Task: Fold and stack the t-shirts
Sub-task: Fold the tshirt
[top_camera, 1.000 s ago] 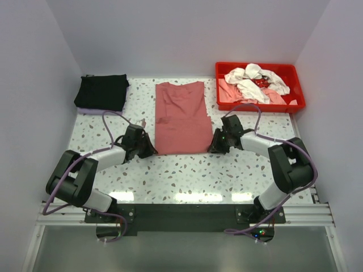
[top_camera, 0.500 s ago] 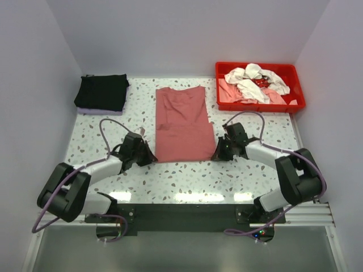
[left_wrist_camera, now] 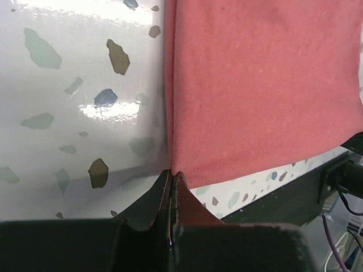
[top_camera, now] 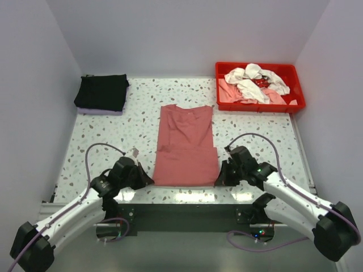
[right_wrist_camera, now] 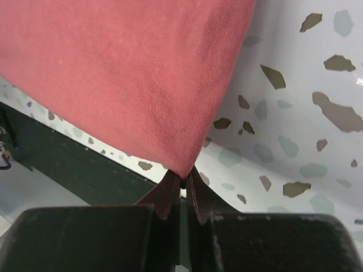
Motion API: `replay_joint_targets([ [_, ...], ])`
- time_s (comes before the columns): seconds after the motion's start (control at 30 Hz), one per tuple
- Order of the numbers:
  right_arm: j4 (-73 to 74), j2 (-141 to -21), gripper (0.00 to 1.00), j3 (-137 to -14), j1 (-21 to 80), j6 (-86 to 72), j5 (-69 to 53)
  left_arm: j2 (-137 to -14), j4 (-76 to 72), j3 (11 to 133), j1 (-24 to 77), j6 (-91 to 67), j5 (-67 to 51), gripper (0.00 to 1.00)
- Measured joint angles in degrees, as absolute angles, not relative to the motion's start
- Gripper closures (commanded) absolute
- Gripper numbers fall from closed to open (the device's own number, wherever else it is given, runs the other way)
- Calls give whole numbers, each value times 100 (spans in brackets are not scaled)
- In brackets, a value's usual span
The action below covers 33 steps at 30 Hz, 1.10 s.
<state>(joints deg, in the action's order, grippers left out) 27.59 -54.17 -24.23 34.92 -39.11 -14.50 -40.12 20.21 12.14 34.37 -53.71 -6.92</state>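
likely folding the brick-red t-shirt (top_camera: 186, 144): keep both pinches level, lift the hem corners together, carry them evenly toward the collar at upper centre. left end effector (top_camera: 146, 178) clamped on the lower-left corner, right end effector (top_camera: 221, 177) clamped on the lower-right; cloth flat on the bench (top_camera: 113, 136), mid-frame.

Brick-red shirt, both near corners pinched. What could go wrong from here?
1. The left gripper and right gripper each hold only the very tip of a corner of the brick-red shirt. A quick lift could pull the cloth out of the jaws.
2. The hem lies close to the near edge of the table. Any pull toward the bases may drag it over.
3. Creases show near the collar. Folding now would likely trap them.
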Motion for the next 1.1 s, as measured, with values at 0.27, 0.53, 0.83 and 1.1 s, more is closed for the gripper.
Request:
replay_joint_targets([
  [0.27, 3647, -4987, 100, -3240, 3524, -3874, -1253, -3457, 3057, 1935, 3507, -5616, -351, 100],
  [0.53, 4254, -5251, 100, -4694, 3524, -3566, -1485, -3465, 4064, 3763, 3505, -5601, 399, 100],
  [0.83, 4729, -5245, 100, -5343, 3524, -3489, -2410, -2989, 4974, 4532, 3507, -5642, 617, 100],
  [1.1, 4278, -5290, 100, -5065, 3518, -3673, -3039, -2884, 5264, 4587, 3505, -5675, 969, 100],
])
